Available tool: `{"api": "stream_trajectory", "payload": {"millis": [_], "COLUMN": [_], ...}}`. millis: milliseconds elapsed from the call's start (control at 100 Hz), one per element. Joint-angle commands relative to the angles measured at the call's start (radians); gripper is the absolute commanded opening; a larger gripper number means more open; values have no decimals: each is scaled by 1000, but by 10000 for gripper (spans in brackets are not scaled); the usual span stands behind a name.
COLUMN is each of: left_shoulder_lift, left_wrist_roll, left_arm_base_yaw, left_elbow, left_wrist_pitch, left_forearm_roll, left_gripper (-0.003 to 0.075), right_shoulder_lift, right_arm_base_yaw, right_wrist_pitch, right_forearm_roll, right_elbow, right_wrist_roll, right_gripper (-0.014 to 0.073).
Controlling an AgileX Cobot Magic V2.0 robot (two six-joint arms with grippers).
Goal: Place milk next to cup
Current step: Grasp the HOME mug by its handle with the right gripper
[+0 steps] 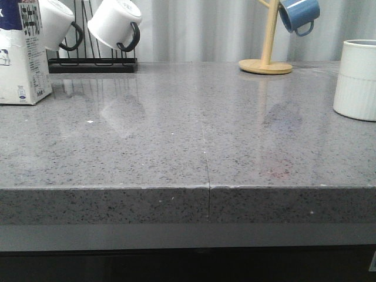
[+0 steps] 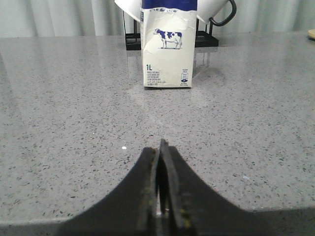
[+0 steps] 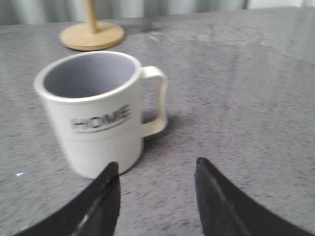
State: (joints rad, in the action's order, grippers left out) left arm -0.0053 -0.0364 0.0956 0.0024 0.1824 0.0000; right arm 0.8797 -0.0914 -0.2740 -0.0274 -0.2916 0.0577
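Observation:
The milk carton (image 1: 22,56) stands upright at the far left of the grey counter; neither gripper shows in the front view. In the left wrist view it (image 2: 167,46) stands well ahead of my left gripper (image 2: 161,147), white with a cow picture and a dark blue top. My left gripper is shut and empty, low over the counter. The cup (image 1: 356,79), a white ribbed mug, stands at the right edge. In the right wrist view it (image 3: 101,113) shows "HOME" lettering and a cream handle. My right gripper (image 3: 157,167) is open and empty, just short of the cup.
A black rack (image 1: 91,61) with two white black-handled mugs (image 1: 114,23) stands behind the milk. A wooden mug tree (image 1: 267,59) with a blue mug (image 1: 299,14) stands at the back right. The counter's front edge (image 1: 205,188) runs across the front view.

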Motion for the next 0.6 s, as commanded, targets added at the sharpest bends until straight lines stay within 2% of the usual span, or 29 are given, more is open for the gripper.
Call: {"api": "stream_trajectory", "payload": {"millis": [0, 180, 450, 590], "left_shoulder_lift": [-32, -32, -32, -32], "left_wrist_roll": [-10, -10, -10, -10], "left_arm_base_yaw": [-1, -1, -1, -1], "left_elbow": [41, 41, 41, 41], "left_wrist_pitch": [-82, -82, -82, -82], "left_forearm_roll": [-6, -6, -6, -6], "left_gripper": [-21, -21, -21, -21], "right_shoulder_lift": [61, 220, 430, 516], "right_arm_base_yaw": [-37, -67, -77, -76], "right_wrist_pitch": [-113, -125, -194, -228], "right_forearm_roll": [-2, 27, 187, 197], "right_elbow": [-71, -187, -286, -326], "right_wrist_roll": [-7, -8, 6, 23], "right_gripper": [384, 384, 384, 384]}}
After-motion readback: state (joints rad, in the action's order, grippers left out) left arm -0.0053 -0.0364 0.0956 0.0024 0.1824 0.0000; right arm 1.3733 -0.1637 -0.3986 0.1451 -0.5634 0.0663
